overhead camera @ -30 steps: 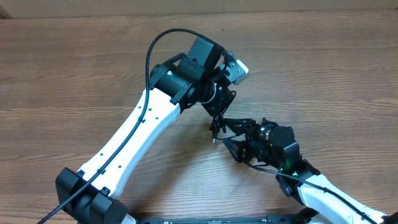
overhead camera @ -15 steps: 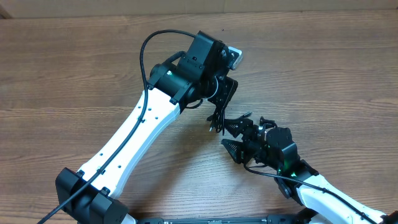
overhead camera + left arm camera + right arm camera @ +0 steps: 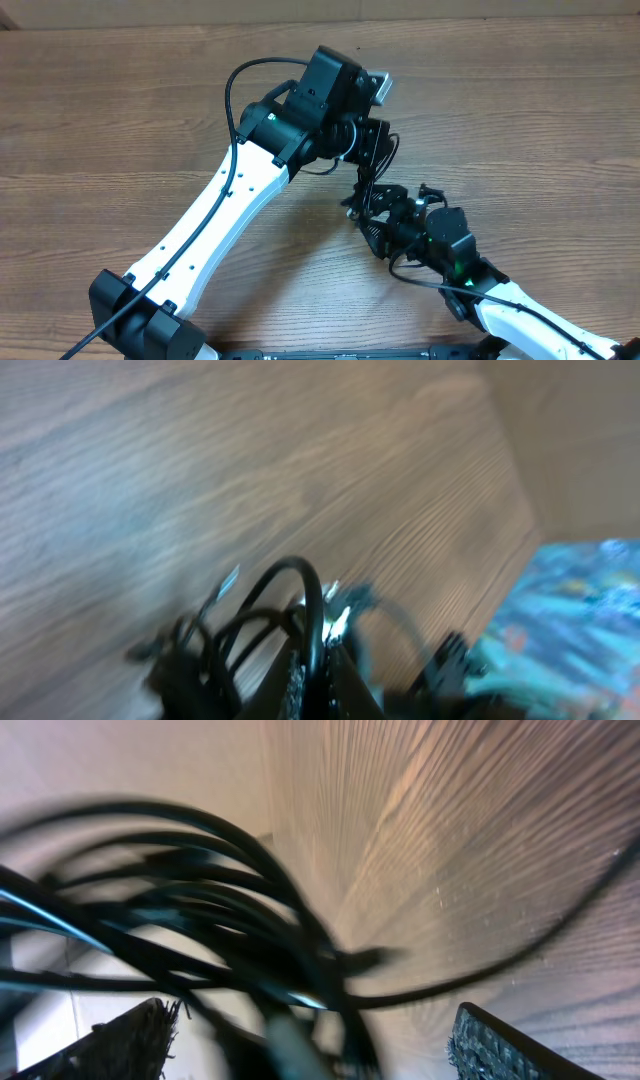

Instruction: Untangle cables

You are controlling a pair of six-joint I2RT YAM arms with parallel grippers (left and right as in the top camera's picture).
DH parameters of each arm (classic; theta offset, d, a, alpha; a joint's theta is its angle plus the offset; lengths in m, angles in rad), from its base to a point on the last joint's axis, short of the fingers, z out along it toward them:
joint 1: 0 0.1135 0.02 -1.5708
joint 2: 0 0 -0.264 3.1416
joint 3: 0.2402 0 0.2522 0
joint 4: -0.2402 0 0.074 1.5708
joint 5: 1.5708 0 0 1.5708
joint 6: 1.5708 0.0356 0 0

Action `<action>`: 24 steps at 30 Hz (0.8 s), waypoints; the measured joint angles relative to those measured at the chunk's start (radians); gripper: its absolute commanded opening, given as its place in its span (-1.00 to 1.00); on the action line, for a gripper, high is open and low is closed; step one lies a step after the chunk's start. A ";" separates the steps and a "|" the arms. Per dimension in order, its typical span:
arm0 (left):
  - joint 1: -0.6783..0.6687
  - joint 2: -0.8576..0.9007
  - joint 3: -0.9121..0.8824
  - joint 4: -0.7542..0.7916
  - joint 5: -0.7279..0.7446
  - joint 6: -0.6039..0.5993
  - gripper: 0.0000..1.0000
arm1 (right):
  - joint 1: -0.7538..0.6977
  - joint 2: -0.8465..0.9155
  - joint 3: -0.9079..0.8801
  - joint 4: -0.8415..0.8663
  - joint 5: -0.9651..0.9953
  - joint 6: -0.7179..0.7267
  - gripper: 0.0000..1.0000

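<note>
Black cables (image 3: 361, 186) hang pinched in the closed left hand (image 3: 370, 150). Their tangle sags into the wide-open right hand (image 3: 373, 218) just below, ungripped there, with the wooden desk (image 3: 520, 120) underneath.

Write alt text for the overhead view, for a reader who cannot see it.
Above a wooden table, the shut left claw holds up a tangle of thin black cables. The open right claw sits close below, at the hanging strands. Both white-and-black arms come in from the bottom edge.
</note>
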 measured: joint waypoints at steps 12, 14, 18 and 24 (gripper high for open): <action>0.091 0.000 0.000 0.222 0.047 -0.216 -0.91 | 0.092 0.000 0.013 -0.172 0.029 -0.214 0.76; 0.134 0.000 0.000 0.236 0.049 -0.238 -0.91 | 0.097 0.000 0.013 -0.207 0.025 -0.235 0.76; 0.203 0.000 0.000 0.204 0.048 -0.263 -0.91 | 0.099 0.000 0.013 -0.249 0.023 -0.260 0.76; 0.234 0.000 0.000 0.089 -0.019 -0.264 -0.92 | 0.100 0.000 0.013 -0.276 0.033 -0.277 0.88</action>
